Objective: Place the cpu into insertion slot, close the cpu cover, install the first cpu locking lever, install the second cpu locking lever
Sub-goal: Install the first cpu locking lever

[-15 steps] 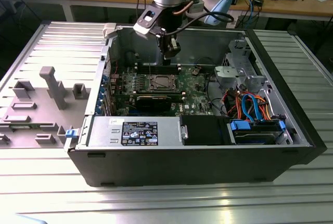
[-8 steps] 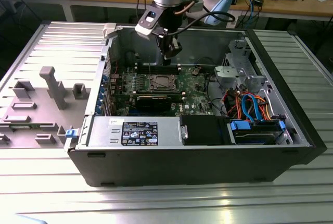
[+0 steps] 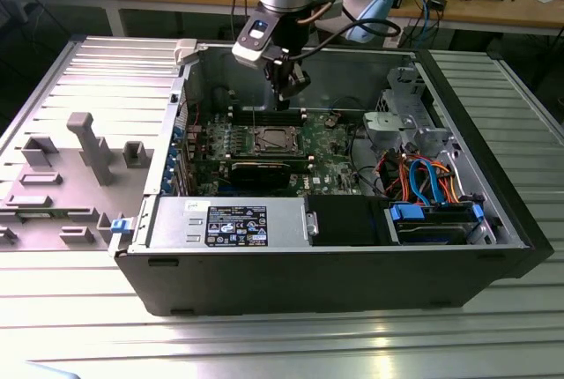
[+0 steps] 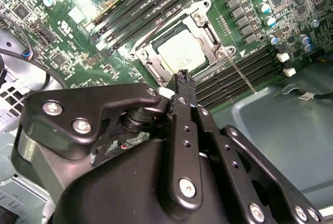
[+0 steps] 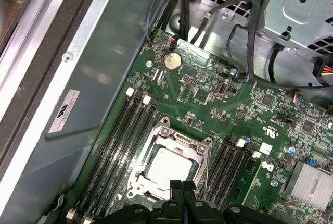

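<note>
The cpu [image 5: 165, 164] [image 4: 181, 52], a flat silver square, lies in the insertion slot [image 3: 273, 139] on the green motherboard. The slot's contact field is hidden under it. The cpu cover [image 5: 202, 156] [image 4: 207, 35], a silver frame plate, lies flat around the chip. A thin metal lever rod [image 4: 242, 76] sticks out from one socket corner over the memory slots. My gripper [image 3: 287, 95] [image 4: 182, 74] [image 5: 182, 184] hangs above the socket, fingers shut together and holding nothing, clear of the chip.
The open computer case [image 3: 335, 273] lies on a slatted metal table. Black memory slots [image 5: 122, 140] flank the socket. A drive cage [image 3: 401, 119] with coloured cables [image 3: 423, 176] fills the exterior view's right. Grey fixtures [image 3: 88, 145] stand outside the case on that view's left.
</note>
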`<state>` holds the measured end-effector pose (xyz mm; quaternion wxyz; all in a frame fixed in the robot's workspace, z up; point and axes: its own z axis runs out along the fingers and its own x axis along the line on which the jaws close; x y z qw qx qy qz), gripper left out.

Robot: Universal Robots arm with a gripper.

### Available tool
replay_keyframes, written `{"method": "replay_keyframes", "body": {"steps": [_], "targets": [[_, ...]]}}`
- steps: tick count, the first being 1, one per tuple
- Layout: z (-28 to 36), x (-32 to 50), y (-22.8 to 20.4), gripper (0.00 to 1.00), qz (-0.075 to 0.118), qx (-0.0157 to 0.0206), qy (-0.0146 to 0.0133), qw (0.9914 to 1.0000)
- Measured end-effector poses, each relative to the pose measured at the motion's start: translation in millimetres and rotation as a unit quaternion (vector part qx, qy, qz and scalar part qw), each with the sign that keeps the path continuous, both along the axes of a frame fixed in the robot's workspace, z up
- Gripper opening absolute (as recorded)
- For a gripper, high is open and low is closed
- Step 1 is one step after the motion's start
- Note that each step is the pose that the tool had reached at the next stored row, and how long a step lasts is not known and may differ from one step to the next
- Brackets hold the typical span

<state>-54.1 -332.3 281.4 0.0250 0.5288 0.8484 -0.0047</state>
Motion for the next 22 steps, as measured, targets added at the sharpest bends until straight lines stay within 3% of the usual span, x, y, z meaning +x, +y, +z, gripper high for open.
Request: {"method": "replay_keyframes", "body": {"steps": [6, 14, 16, 22], "targets": [[0.0, 0.0, 0.0, 0.11, 0.022, 0.0000, 0.0000, 0.99977], [0.0, 0.0, 0.0, 0.11, 0.056, -0.0001, 0.0000, 0.99843], [0.0, 0.0, 0.0, 0.11, 0.066, -0.0001, 0.0000, 0.99783], [-0.2, 0.0, 0.0, 0.11, 0.105, -0.0002, 0.0000, 0.99446]]}}
